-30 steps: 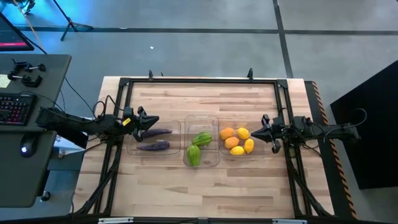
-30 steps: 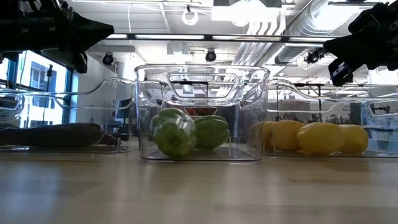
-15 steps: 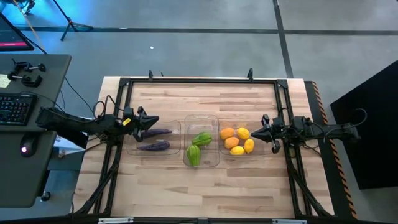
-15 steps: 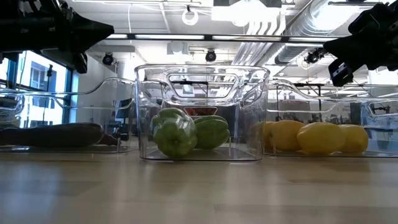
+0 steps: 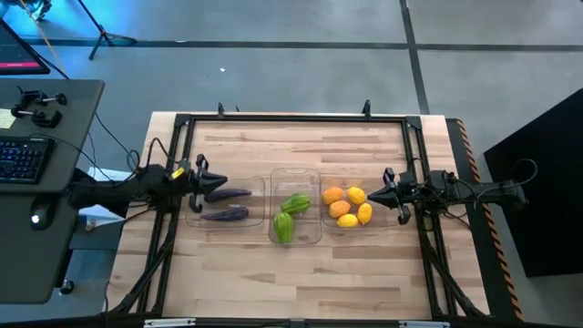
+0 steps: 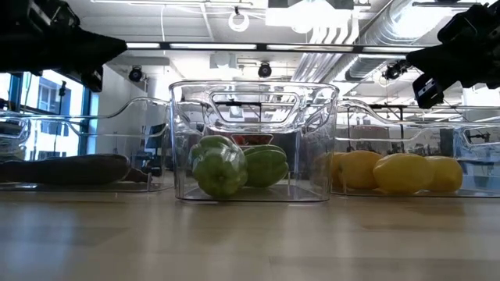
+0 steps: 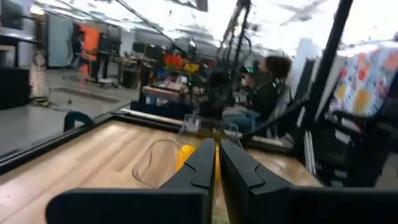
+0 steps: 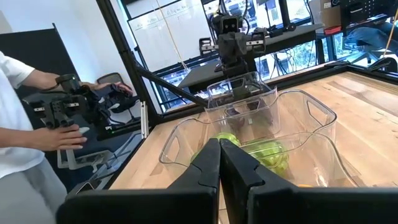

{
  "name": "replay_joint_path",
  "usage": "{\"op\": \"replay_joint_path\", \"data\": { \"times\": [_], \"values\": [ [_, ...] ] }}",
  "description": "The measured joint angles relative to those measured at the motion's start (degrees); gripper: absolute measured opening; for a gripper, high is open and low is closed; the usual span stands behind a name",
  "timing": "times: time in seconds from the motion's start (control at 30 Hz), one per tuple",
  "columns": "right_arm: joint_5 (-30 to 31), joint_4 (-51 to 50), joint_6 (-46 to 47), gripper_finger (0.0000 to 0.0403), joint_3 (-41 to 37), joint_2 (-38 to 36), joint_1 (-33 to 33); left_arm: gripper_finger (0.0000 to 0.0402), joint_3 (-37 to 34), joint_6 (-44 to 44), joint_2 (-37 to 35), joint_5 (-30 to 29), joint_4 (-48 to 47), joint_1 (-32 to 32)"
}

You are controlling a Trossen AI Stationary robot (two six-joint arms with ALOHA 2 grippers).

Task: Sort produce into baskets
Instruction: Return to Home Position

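Centrally, lumpy green pears [image 5: 284, 226] in clear bin [image 5: 294, 171]; left end effector [image 5: 215, 180], right end effector [image 5: 382, 189], pinched together

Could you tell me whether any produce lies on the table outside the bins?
No, the high view shows eggplants, green pieces and citrus fruits all inside the bins.

A: What is seen beyond the right fingers [image 8: 208, 168]?
B: A person in a white shirt [image 8: 18, 143], well apart, beside a dark device [image 8: 65, 109].
A: And past the left fingers [image 7: 202, 165]?
B: A wooden table [image 7: 93, 155] is spread beneath them; a seated person [image 7: 266, 93] is seen far beyond.
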Motion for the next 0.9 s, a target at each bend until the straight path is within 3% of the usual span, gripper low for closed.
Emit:
{"op": "replay_joint_path", "data": {
  "times": [0.2, 0.47, 0.9],
  "values": [
    [0.01, 0.02, 0.00, 0.0000, -0.02, 0.00, 0.00, 0.0010, 0.00, -2.72, 0.11, 0.98, -7.11, 0.66],
    [0.00, 0.00, 0.00, 0.0000, -0.02, 0.00, 0.00, 0.0010, 0.00, 4.56, 0.14, 1.93, -7.09, 0.79],
    [0.00, 0.00, 0.00, 0.0000, -0.02, 0.00, 0.00, 0.0010, 0.00, 4.65, 0.16, 1.93, -7.07, 0.87]
  ]
}}
